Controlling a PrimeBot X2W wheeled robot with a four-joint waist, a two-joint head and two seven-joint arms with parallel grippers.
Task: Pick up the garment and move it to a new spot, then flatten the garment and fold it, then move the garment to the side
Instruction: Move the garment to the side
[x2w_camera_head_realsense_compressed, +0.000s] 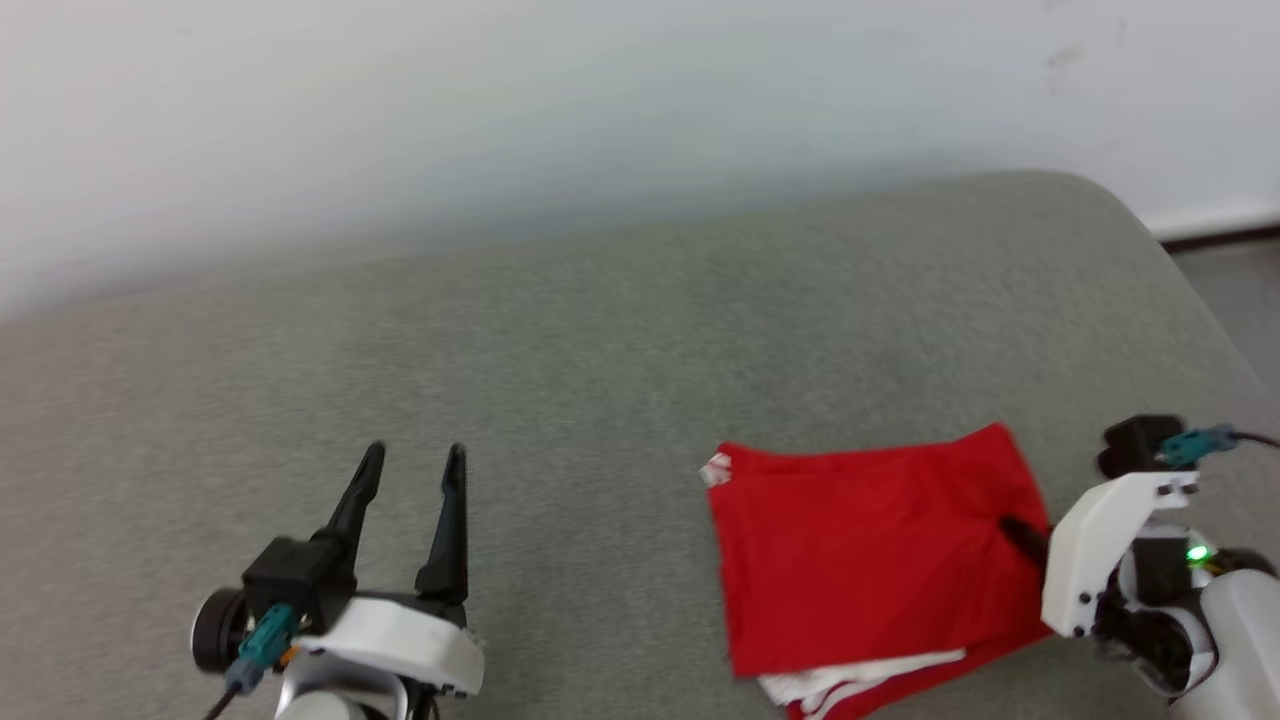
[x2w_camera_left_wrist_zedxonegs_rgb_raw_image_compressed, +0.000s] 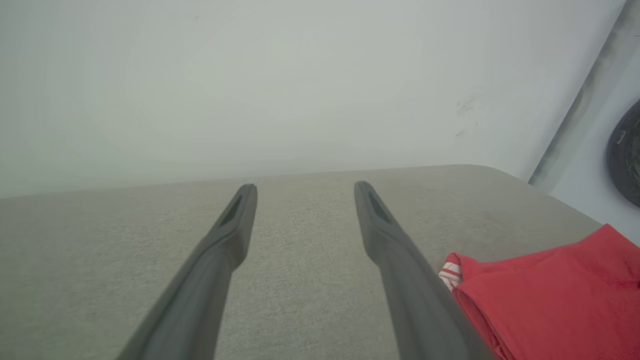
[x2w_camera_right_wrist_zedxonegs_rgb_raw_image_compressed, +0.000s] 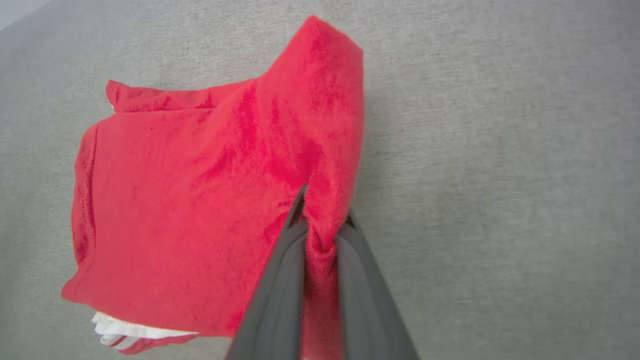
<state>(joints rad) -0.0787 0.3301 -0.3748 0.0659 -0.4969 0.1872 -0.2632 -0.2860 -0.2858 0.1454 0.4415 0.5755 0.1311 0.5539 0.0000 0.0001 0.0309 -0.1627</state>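
Note:
The garment (x2w_camera_head_realsense_compressed: 870, 560) lies folded into a red rectangle on the grey cushion, with white sleeve cloth and striped trim poking out at its near edge. My right gripper (x2w_camera_head_realsense_compressed: 1015, 530) is shut on the garment's right edge; in the right wrist view the red cloth (x2w_camera_right_wrist_zedxonegs_rgb_raw_image_compressed: 210, 200) bunches up between the two dark fingers (x2w_camera_right_wrist_zedxonegs_rgb_raw_image_compressed: 280, 280) of the right gripper (x2w_camera_right_wrist_zedxonegs_rgb_raw_image_compressed: 322, 220). My left gripper (x2w_camera_head_realsense_compressed: 412, 470) stands open over bare cushion well to the left of the garment. In the left wrist view the left gripper (x2w_camera_left_wrist_zedxonegs_rgb_raw_image_compressed: 305, 190) has nothing between its fingers, and the garment's corner (x2w_camera_left_wrist_zedxonegs_rgb_raw_image_compressed: 545, 295) lies beside its right finger.
The grey cushion (x2w_camera_head_realsense_compressed: 560, 360) spreads wide to the left and behind the garment. A pale wall (x2w_camera_head_realsense_compressed: 600, 120) rises behind it. The cushion's rounded right edge (x2w_camera_head_realsense_compressed: 1190, 290) drops to a floor strip at far right.

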